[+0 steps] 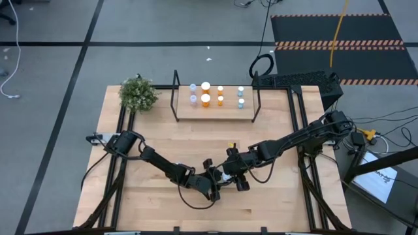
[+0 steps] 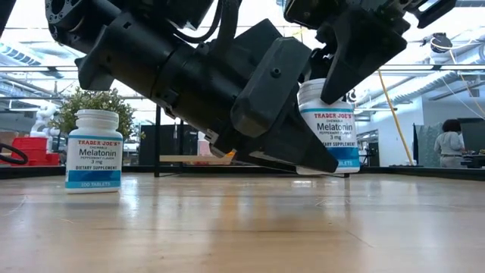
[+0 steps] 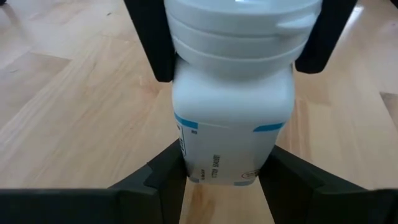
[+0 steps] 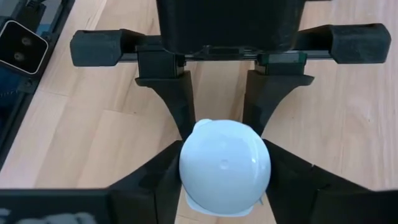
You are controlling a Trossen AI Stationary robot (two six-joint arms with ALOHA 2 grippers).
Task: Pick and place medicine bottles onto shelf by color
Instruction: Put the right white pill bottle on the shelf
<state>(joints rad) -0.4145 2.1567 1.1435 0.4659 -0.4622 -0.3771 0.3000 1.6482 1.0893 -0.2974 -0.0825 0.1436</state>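
A white medicine bottle [image 2: 327,125] with a blue-banded label hangs above the table near its front middle. My left gripper [image 1: 217,184] and my right gripper [image 1: 232,171] are both shut on it. A second white bottle [image 2: 93,150] stands on its base on the tabletop, untouched. On the shelf [image 1: 215,112] at the table's far side stand several small bottles: pale blue ones [image 1: 193,93] [image 1: 240,96] and orange ones [image 1: 220,95]. My left gripper pinches the bottle's lower body [image 3: 186,165] between its two fingers, one on each side of the label. The fingers come slanting down from the table's left. The bottle stands roughly upright, lifted clear of the table. My right gripper pinches the bottle's white cap [image 4: 188,169] between its two fingers [image 3: 152,43], one on each side. The fingers come from above, slanting down from the table's right.
A small green plant [image 1: 138,93] stands at the far left corner beside the shelf. A tiny yellow object [image 1: 231,145] is part of my right gripper. Bare wood lies on both sides of the arms.
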